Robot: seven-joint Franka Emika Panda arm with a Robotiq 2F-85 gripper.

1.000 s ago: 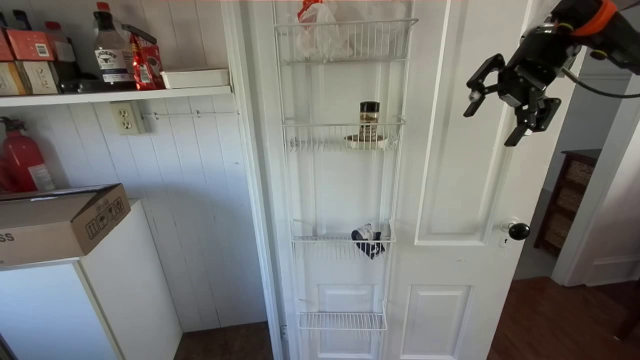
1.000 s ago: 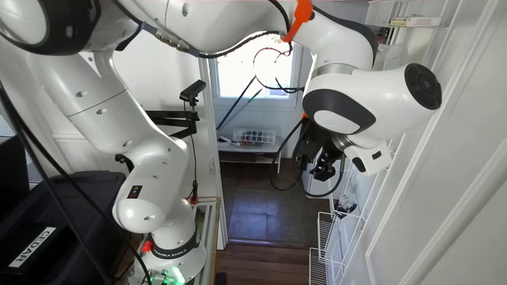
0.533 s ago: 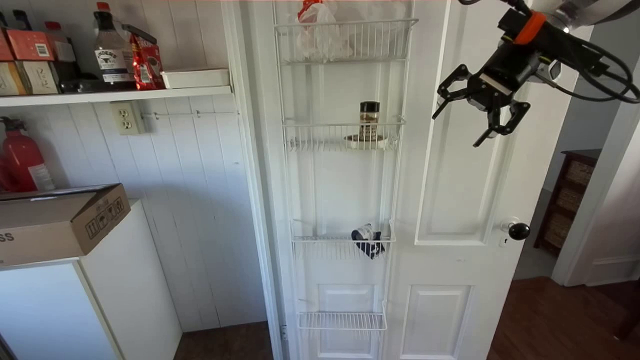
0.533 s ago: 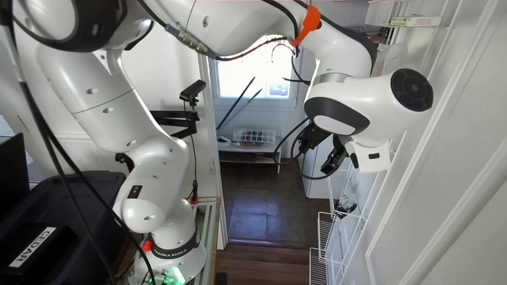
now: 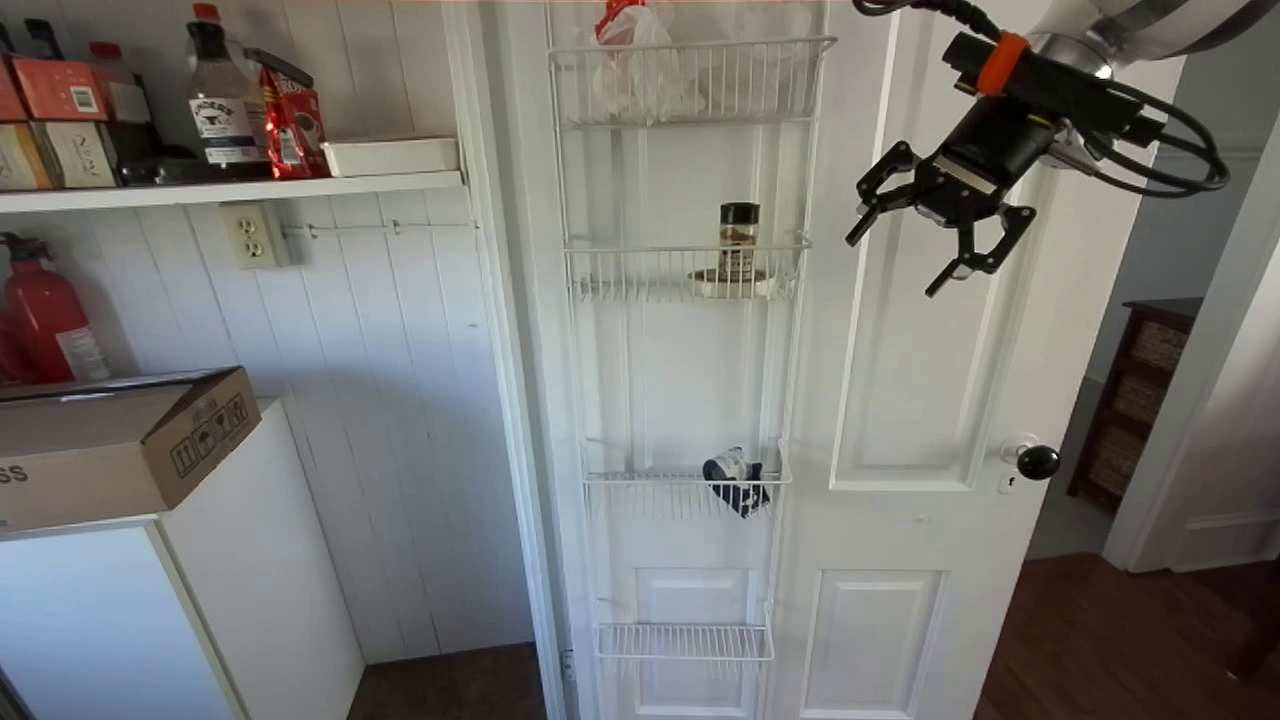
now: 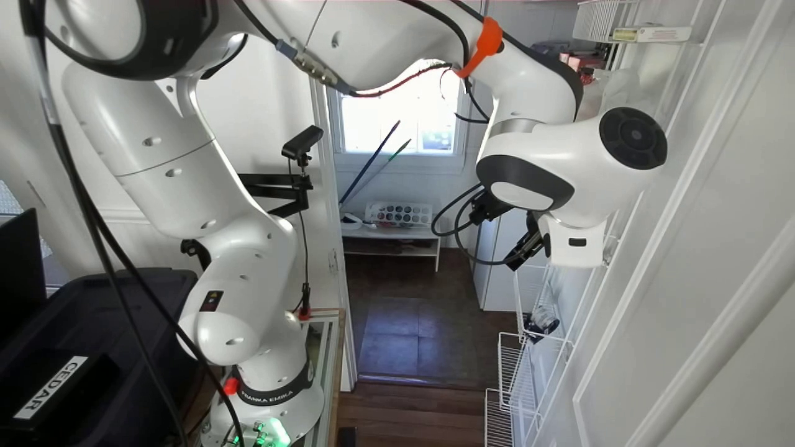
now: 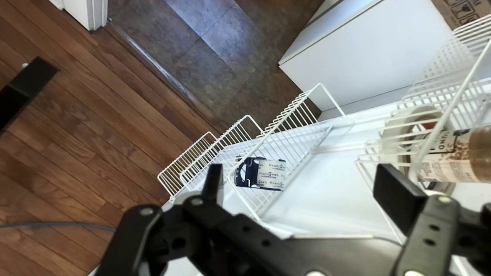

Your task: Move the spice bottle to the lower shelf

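spice bottle [image 5: 738,234]: 1 | doorknob [image 5: 1038,462]: 1 | outlet [image 5: 254,236]: 1 | poles [image 6: 370,162]: 2

A white robot arm [image 6: 372,40] arches across the top of the frame, its black gripper [image 6: 515,259] right of center; a window [image 6: 397,108] glows at upper center and wire shelves [image 6: 509,366] line the lower right.

Rack [image 5: 797,340] hung on door [image 5: 910,330]. In exterior view, spice bottle [image 5: 739,236] stood upright in tier [image 5: 640,249] just under one holding bag [image 5: 645,80], toward right end; another item [image 5: 732,290] sat at its foot, under or around, I could not tell. Lower shelf [image 5: 640,481] ran next below, tape dispenser [image 5: 738,480] in its right part. My jaws hung before door, right of bottle. Carton [image 5: 90,445] sat on cabinet [image 5: 255,545], left of rack.
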